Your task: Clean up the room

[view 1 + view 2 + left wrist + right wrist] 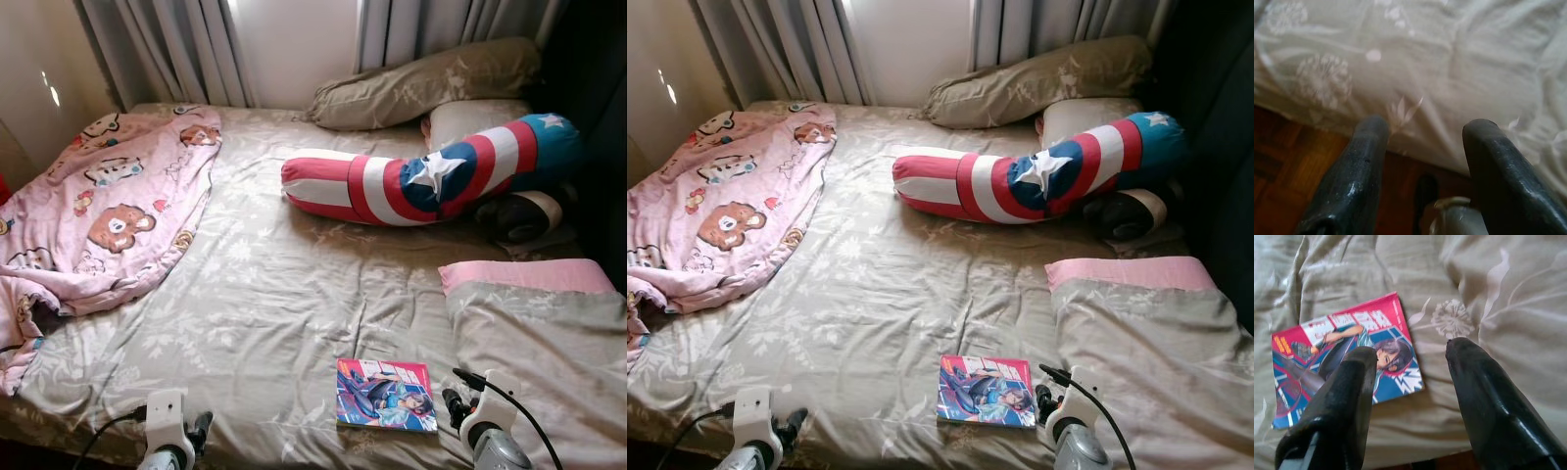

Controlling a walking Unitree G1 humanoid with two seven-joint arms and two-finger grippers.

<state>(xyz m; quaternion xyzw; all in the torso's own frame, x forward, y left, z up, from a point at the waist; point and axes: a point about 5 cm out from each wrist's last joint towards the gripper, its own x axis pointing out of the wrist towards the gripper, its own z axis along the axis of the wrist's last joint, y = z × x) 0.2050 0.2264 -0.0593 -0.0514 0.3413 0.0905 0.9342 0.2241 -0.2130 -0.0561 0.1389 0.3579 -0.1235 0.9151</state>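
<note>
A colourful comic book point(386, 394) lies flat on the beige floral bedsheet point(265, 294) near the bed's front edge. My right gripper point(457, 403) hovers just to the book's right, open, and the book point(1347, 357) lies under its fingers point(1347, 396). My left gripper point(199, 431) is low at the bed's front edge on the left, open with nothing between its fingers point(1352, 176). A pink bear-print blanket point(98, 215) is bunched on the left half of the bed. A long red, white and blue shield-pattern bolster point(421, 171) lies across the back right.
Beige pillows point(431, 83) rest against the curtains point(176, 44) at the head. A folded beige cover with a pink edge point(534, 323) covers the front right. A dark round object point(519, 217) sits in front of the bolster. Brown wooden floor point(1283, 171) lies below the bed edge.
</note>
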